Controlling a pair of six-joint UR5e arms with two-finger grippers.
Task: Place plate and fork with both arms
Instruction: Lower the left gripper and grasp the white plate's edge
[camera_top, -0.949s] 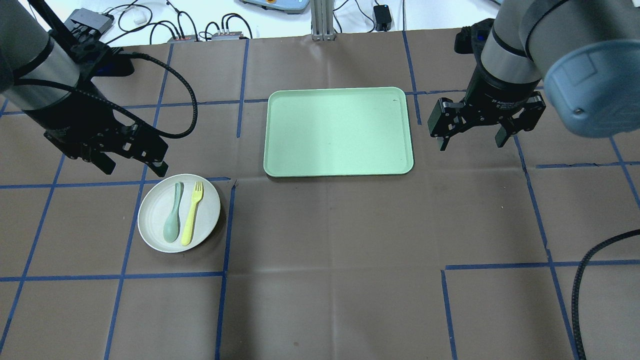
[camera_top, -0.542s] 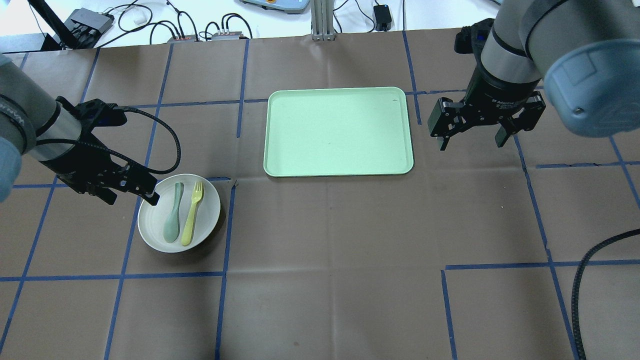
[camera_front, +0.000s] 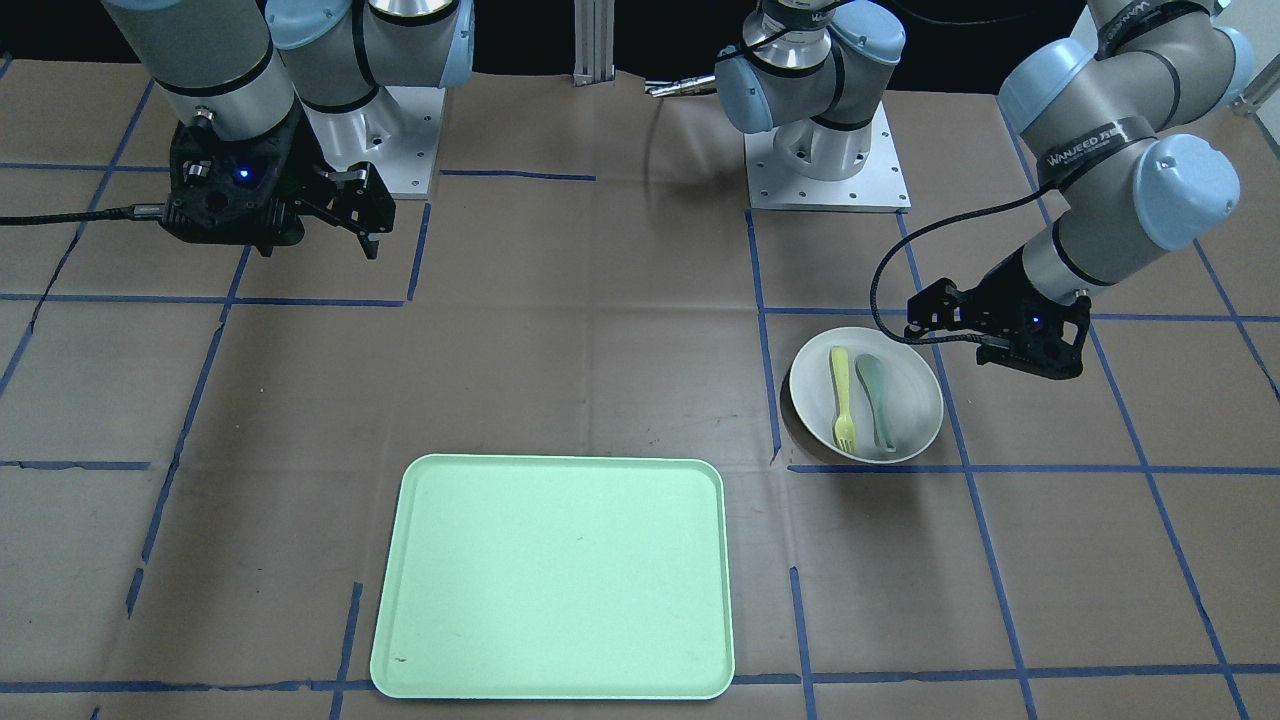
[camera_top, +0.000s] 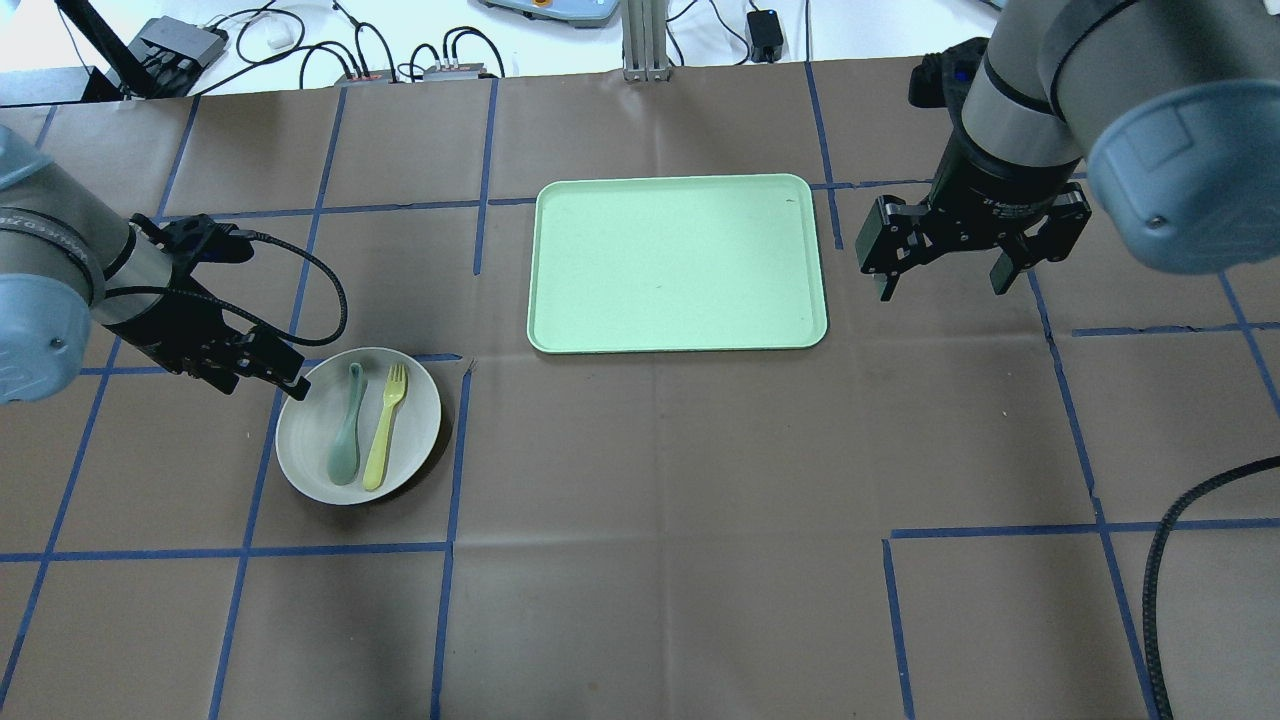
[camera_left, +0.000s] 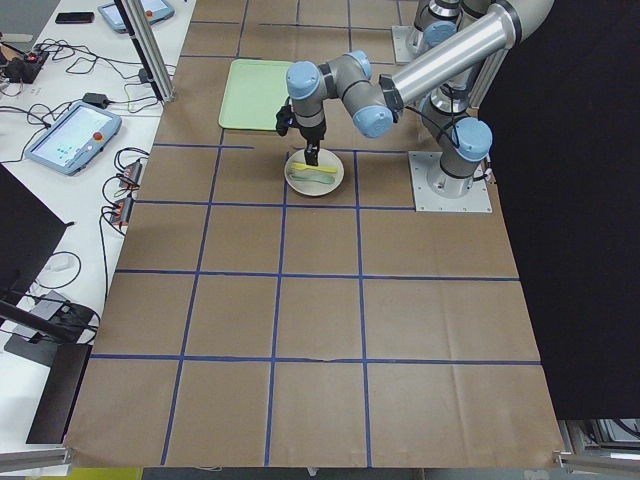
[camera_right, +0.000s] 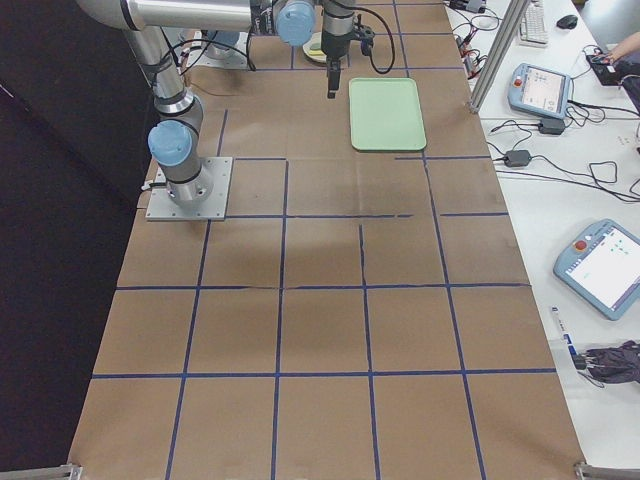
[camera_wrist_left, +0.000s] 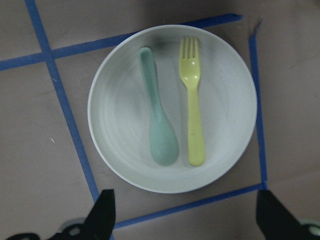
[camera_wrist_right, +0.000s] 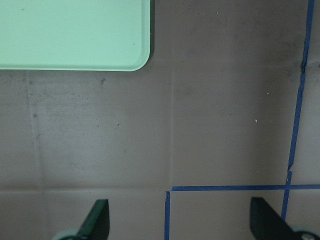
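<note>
Overhead, the mint-green tray (camera_top: 677, 262) lies on the brown table (camera_top: 650, 500); the plate (camera_top: 415, 420) rests on the table well off the tray's left side and nearer the robot, apart from it; the fork (camera_top: 385, 428) and a grey-green spoon (camera_top: 345, 430) lie side by side in the plate, the fork on the side toward the tray; the left pincer (camera_top: 260, 385) hovers well above the table near the plate's rim farthest from the tray, jaws spread, gripping nothing; the right pincer (camera_top: 945, 280) hangs just off the tray's right edge, likewise released and empty. From the front, the plate shows beyond the tray toward the robot's base; the left pincer does not touch the rim. From the left end, the left pincer points down at the plate, which lies nearer than the tray; from the right end, the right pincer hangs beside the tray and partly hides the plate. At the left wrist, the plate's rim lies just beyond the wide-set jaws; at the right wrist, only bare table lies between the jaws, with a tray corner ahead.
</note>
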